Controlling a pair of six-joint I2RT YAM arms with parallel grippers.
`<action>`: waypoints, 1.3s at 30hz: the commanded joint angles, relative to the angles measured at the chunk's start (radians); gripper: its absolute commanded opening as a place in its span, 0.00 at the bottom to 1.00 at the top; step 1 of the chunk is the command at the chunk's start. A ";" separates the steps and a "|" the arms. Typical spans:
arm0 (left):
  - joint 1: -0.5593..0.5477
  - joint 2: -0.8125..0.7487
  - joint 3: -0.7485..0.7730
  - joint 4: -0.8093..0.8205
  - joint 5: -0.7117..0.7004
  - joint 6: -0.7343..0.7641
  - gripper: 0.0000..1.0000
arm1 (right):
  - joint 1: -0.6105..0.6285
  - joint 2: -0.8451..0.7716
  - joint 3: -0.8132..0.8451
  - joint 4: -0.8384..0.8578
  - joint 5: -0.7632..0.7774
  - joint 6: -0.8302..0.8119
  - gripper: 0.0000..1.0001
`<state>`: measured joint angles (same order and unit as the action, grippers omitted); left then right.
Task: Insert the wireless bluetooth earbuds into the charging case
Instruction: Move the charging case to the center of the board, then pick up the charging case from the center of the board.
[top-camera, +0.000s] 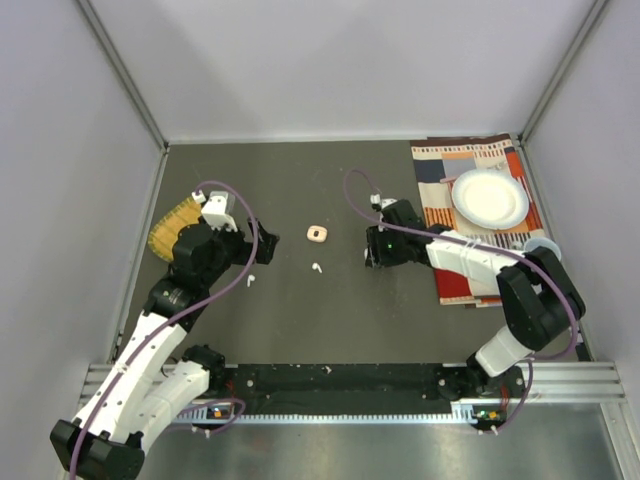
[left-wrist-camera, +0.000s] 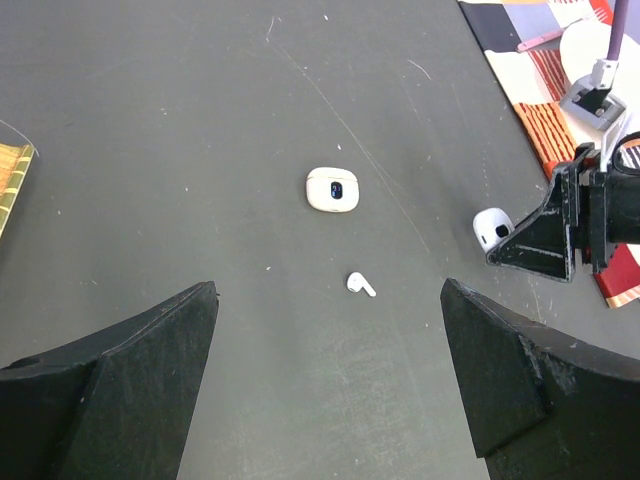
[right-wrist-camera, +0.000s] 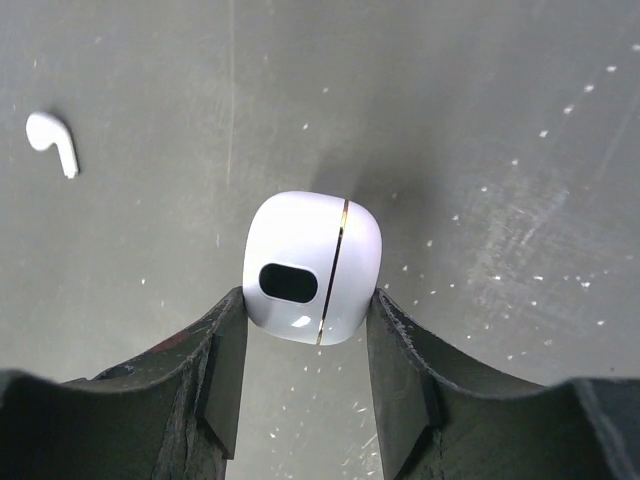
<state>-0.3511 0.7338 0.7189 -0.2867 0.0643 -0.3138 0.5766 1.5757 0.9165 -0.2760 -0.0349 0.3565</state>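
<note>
My right gripper is shut on a closed white charging case with a gold seam and holds it just above the table; it shows at mid-table in the top view. A white earbud lies to its left, also seen in the top view and the left wrist view. A pale peach case lies flat beyond it. A second white earbud lies beside my left gripper, which is open and empty. The peach-pink earbuds are out of view.
A striped placemat with a white plate lies at the back right, and a pale round object at its right edge. A yellow woven mat lies at the left behind my left arm. Grey walls enclose the table.
</note>
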 joint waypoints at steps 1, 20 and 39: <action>0.004 0.003 0.001 0.049 0.019 -0.010 0.98 | 0.043 -0.002 0.035 -0.050 -0.088 -0.149 0.32; 0.004 0.010 0.001 0.054 0.028 -0.016 0.99 | 0.169 0.081 0.035 -0.103 0.236 -0.156 0.52; 0.004 0.018 -0.006 0.061 0.034 -0.018 0.99 | 0.189 0.056 0.002 -0.048 0.291 0.098 0.61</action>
<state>-0.3511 0.7574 0.7170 -0.2825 0.0898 -0.3275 0.7448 1.6451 0.9234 -0.3641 0.2356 0.3931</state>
